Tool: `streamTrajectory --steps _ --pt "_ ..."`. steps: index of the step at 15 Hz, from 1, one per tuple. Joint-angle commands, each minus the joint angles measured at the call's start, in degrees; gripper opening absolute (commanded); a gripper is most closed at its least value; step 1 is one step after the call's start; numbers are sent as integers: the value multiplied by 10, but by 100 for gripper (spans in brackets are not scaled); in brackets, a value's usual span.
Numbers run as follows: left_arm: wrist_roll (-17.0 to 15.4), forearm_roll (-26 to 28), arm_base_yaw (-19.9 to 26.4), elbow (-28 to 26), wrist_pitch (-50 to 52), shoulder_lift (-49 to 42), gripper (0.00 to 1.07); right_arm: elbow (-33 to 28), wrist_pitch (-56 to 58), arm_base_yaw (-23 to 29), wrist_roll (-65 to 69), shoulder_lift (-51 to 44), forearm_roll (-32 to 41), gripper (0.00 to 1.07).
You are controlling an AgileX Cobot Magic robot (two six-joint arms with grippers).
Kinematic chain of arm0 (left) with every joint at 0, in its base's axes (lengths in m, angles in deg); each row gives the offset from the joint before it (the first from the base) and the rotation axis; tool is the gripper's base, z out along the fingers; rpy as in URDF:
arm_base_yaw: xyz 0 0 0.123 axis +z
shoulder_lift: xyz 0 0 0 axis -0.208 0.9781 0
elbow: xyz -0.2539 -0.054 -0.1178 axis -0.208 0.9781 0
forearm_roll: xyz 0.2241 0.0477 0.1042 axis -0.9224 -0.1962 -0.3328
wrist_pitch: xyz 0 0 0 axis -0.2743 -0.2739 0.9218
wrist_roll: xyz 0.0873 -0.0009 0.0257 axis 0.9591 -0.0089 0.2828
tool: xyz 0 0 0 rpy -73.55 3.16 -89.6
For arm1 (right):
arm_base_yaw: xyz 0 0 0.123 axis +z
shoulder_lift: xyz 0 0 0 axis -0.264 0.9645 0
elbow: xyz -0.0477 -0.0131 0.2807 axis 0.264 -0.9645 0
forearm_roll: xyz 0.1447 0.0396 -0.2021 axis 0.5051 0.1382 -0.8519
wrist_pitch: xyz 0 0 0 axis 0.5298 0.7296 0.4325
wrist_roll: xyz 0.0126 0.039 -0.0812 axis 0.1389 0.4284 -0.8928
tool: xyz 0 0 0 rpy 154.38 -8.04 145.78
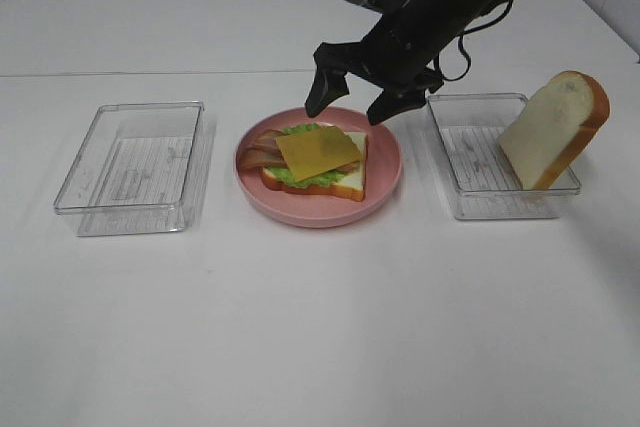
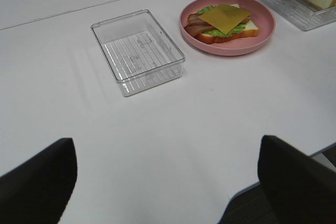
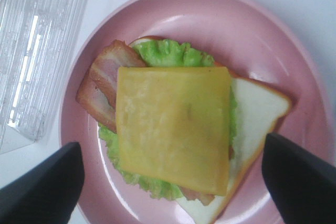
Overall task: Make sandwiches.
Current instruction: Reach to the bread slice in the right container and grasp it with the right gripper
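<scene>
An empty clear tray [image 1: 132,169] is sitting on the left; the left gripper [image 2: 165,182] is hanging open, holding nothing. The half-built sandwich [image 1: 312,160] is lying on the pink plate [image 1: 385,179], the right gripper [image 1: 349,103] hovering open above it. A bread slice [image 1: 555,128] is leaning in the right tray [image 1: 470,187].

Plain white desk [image 1: 320,347], matte and evenly lit, with soft shadows only. A faint seam crossing it near the far edge. Beyond the near edge, a sliver of dark floor [image 2: 247,208].
</scene>
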Motion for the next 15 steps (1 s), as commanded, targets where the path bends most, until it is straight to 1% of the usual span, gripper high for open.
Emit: streamTrajectory --steps 1,2,3,4,6,7,9,13,15 --pt "1 0 1 2 -2 -12 87 4 9 -2 25 -53 -85 82" --pt "1 0 1 2 -2 -12 87 4 13 -2 66 -82 -159 82" --pt "1 0 1 2 -2 -12 87 4 18 -6 87 -100 -209 82" --pt "1 0 1 2 -2 -12 87 4 32 -17 102 -116 -242 82" --pt "1 0 1 2 -2 -12 87 4 67 -57 100 -135 -249 82" --pt "1 0 1 2 -2 -12 87 4 78 -68 100 -137 -249 82" --pt "1 0 1 2 -2 -12 87 4 116 -116 100 -140 -249 82" --pt "1 0 1 2 -2 -12 87 4 143 -206 101 -147 -246 82" --pt "1 0 1 2 -2 -12 87 4 154 -244 95 -141 -217 82"
